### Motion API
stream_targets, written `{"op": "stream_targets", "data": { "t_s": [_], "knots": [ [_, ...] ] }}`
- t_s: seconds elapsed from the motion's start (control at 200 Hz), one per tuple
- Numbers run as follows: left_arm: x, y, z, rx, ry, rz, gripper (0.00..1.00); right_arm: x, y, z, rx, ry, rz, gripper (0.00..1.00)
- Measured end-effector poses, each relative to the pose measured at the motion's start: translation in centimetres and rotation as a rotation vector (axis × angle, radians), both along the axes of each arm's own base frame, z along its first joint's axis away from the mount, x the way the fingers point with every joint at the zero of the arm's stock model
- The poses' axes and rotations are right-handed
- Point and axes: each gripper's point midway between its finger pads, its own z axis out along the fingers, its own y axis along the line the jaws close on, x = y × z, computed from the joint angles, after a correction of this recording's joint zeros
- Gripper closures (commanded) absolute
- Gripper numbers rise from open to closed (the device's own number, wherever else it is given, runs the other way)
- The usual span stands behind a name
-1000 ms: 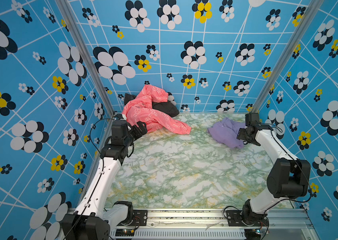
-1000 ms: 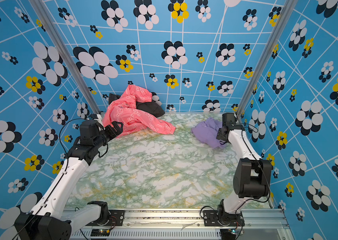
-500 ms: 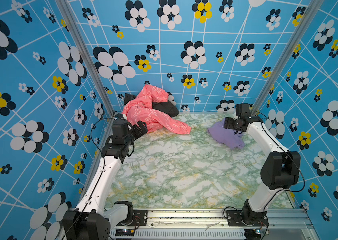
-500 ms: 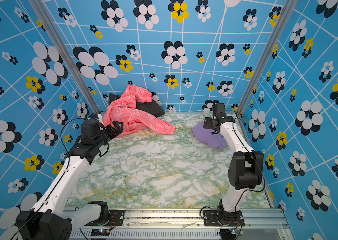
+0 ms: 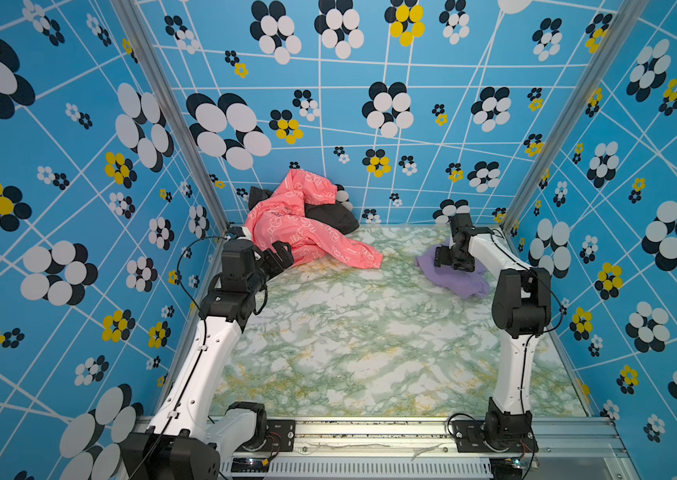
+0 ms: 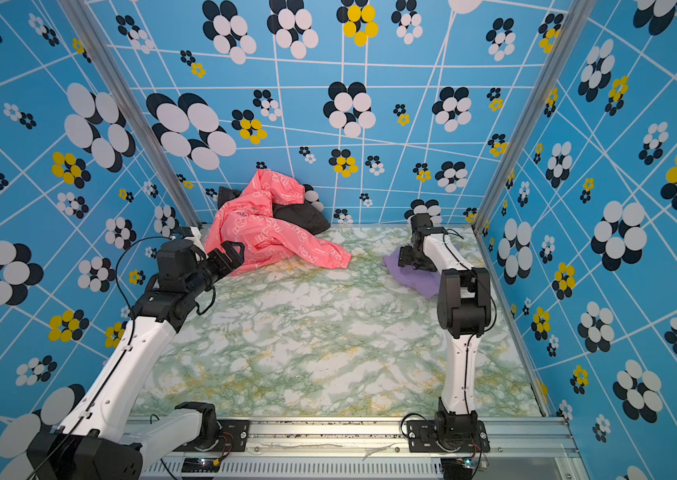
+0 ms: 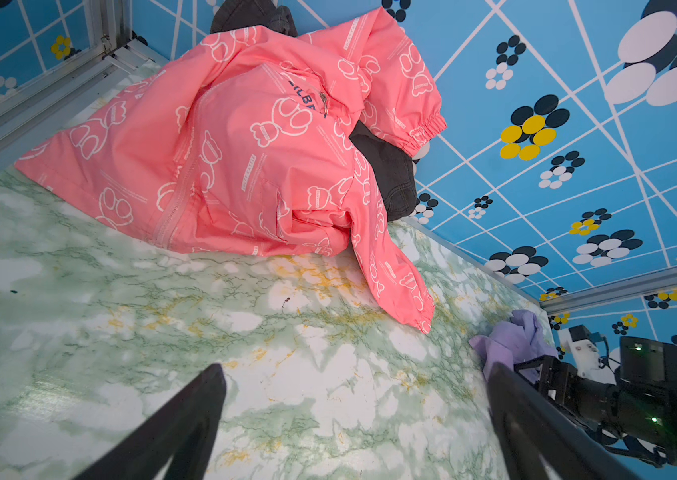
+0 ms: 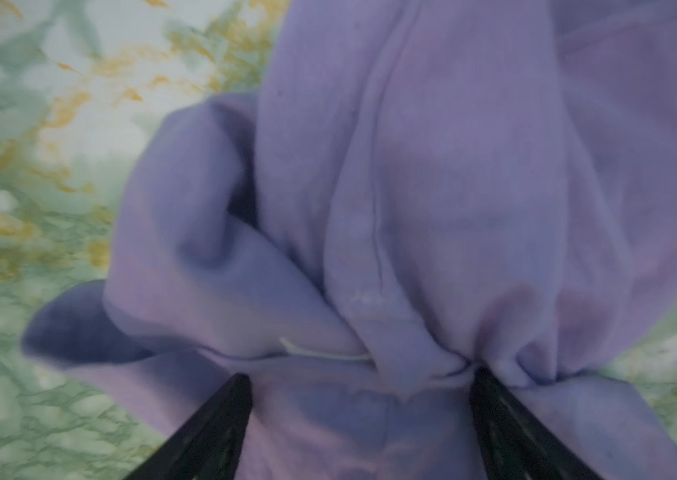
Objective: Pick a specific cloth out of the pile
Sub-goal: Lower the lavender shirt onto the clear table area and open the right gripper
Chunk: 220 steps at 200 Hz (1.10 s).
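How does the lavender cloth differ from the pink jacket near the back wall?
The lavender cloth is plain; the pink jacket carries white print. The cloth is smaller than the jacket. The cloth lies alone at the right, under the right tool; the jacket drapes over a dark garment at back left. Both are crumpled soft fabric.

Right end effector [image 5: 451, 261]: it has left the right edge of the cloth [image 5: 469, 284], swung through the far side, and now sits lowered onto the cloth's left-centre.

Elbow [image 5: 521, 299] of the right arm: it has shifted farther from the near edge and leftward, and the forearm is now steeper.

Cloth: its far portion is now covered by the end effector, and fabric bunches between the spread fingers [image 8: 494, 399].
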Motion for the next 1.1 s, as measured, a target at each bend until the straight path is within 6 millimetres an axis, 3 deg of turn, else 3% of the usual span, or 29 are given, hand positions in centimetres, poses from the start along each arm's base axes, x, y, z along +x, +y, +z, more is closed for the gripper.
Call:
{"op": "stream_targets", "data": {
  "t_s": [0.125,0.49,0.63,0.765,1.014,1.099],
  "knots": [
    [-0.5,0.2,0.1,0.004,-0.008,0.010,0.01,-0.8,0.0,-1.6,0.001,0.055,-0.001,0.15],
    [-0.8,0.6,-1.4,0.029,0.021,0.023,0.01,-1.1,-0.2,-1.7,0.032,0.068,-0.006,0.14],
    [-0.7,0.9,-1.7,0.060,0.021,0.027,0.01,-1.2,-0.5,-0.5,0.037,0.051,-0.009,0.11],
    [-0.7,1.2,-2.8,0.098,0.029,0.030,0.01,-1.7,-0.8,3.5,0.035,-0.023,-0.009,0.09],
    [-0.3,1.9,-4.5,0.198,0.022,0.022,0.01,-3.5,-1.3,15.7,0.018,-0.360,0.007,0.05],
    [-0.1,2.2,-5.2,0.233,0.009,0.021,0.01,-4.8,-1.5,17.6,0.007,-0.450,0.009,0.02]
  ]
}}
